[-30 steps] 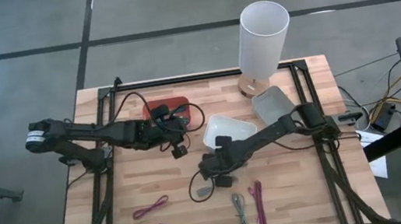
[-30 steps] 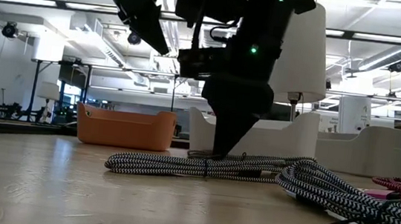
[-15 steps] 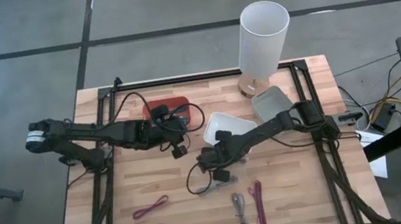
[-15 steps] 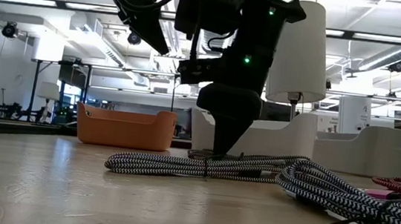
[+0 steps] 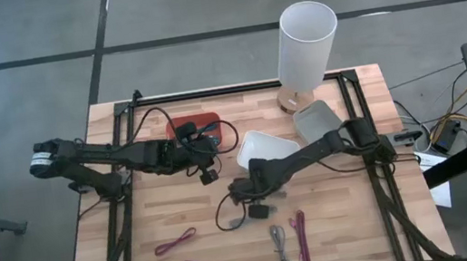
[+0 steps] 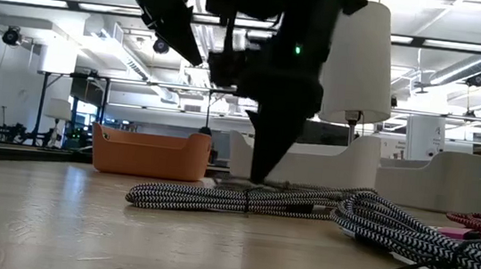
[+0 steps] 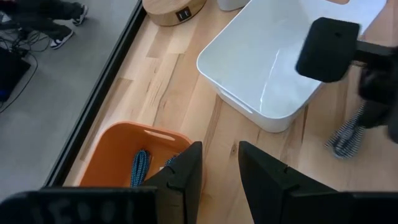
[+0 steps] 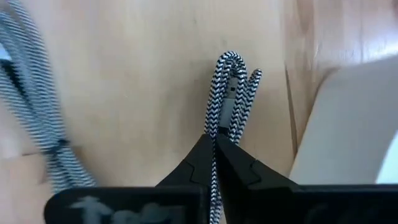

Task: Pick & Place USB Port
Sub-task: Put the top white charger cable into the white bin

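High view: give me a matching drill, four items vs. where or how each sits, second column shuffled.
Column 1:
1. right gripper
2. left gripper
3. orange bin
4. white cylinder

Column 2:
A. holds a braided cable already
B. stands upright at the table's far edge
C. shut on the black-and-white braided cable
D. open, hanging beside the orange bin

Pairs: 1-C, 2-D, 3-A, 4-B

The table [image 5: 173, 221] was pale striped wood. The cable [image 8: 230, 93] wore a black-and-white zigzag braid. The bin [image 7: 273, 62] at two o'clock from it was white; the tub [image 7: 118, 155] at ten o'clock was orange. Two magenta cables [image 5: 176, 241] lay at seven o'clock, another [image 5: 300, 235] at five beside a grey one [image 5: 279, 243]. Both arms [image 5: 310, 152] were black.
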Available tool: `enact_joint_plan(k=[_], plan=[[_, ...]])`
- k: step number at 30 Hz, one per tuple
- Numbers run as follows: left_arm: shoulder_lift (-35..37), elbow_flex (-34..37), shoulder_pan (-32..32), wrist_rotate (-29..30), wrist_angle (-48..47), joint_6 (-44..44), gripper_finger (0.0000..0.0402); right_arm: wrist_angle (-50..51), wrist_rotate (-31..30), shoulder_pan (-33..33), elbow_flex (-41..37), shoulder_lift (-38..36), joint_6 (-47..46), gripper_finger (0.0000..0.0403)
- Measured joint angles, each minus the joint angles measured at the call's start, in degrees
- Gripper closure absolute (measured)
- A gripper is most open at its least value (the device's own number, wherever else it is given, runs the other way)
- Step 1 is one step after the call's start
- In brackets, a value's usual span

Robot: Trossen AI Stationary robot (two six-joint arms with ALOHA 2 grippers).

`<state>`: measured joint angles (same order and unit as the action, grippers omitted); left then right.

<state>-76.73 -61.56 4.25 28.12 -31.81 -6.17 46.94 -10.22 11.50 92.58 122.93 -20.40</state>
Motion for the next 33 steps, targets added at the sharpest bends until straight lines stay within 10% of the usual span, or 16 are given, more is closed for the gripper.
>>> enact_joint_plan(k=[33], plan=[[0.0,0.0,0.0,0.0,0.1,-0.1,0.0287,17.2,-23.9,0.3,7.9,-6.3,7.2,0.0394]])
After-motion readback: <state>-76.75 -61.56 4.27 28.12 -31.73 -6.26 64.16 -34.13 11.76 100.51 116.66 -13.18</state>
